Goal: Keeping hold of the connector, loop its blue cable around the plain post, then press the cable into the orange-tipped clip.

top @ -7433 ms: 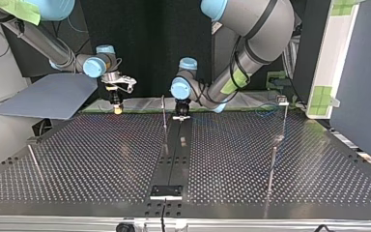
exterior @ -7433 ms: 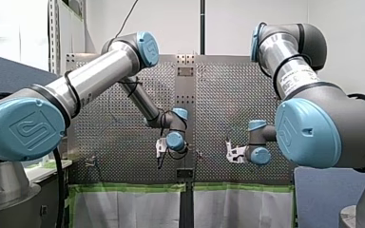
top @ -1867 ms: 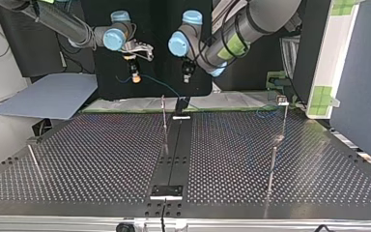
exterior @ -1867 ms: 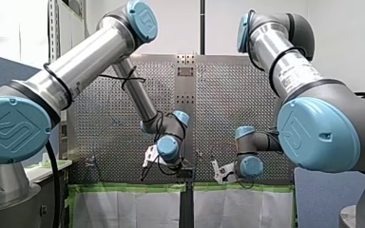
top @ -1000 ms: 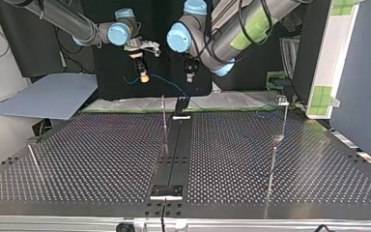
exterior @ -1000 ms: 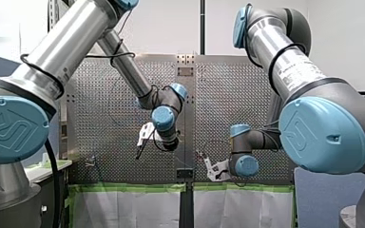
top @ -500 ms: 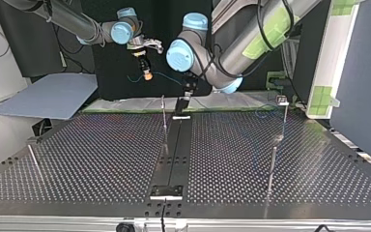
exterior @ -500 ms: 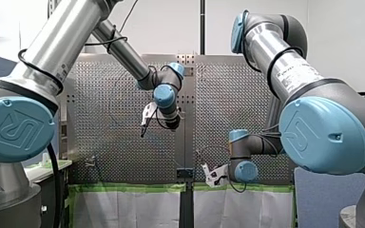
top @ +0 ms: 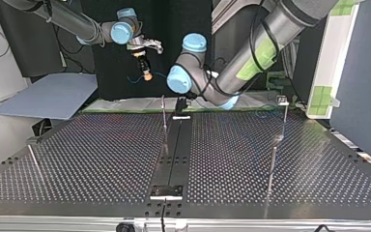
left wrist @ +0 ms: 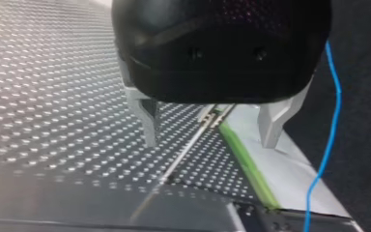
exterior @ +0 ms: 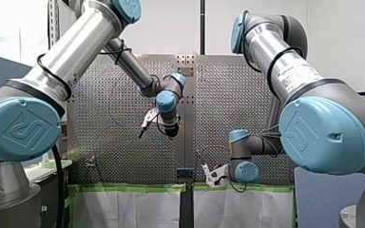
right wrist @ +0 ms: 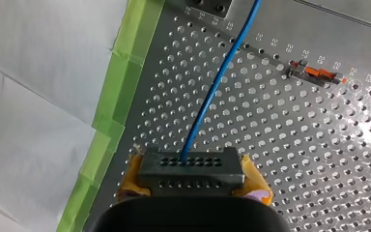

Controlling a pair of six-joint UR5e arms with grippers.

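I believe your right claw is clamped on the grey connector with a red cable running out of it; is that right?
Not quite: the cable is blue, not red. The right wrist view shows it running out of the grey connector that my right claw clamps.

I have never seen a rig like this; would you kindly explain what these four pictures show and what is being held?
Two robot arms work at an upright perforated panel. One picture looks from behind them, one faces them across the panel, and two come from cameras on their wrists. My right gripper is shut on a dark connector, whose blue cable runs out over the panel. My left gripper is open and empty. An orange-tipped clip and a thin post are fixed to the panel.
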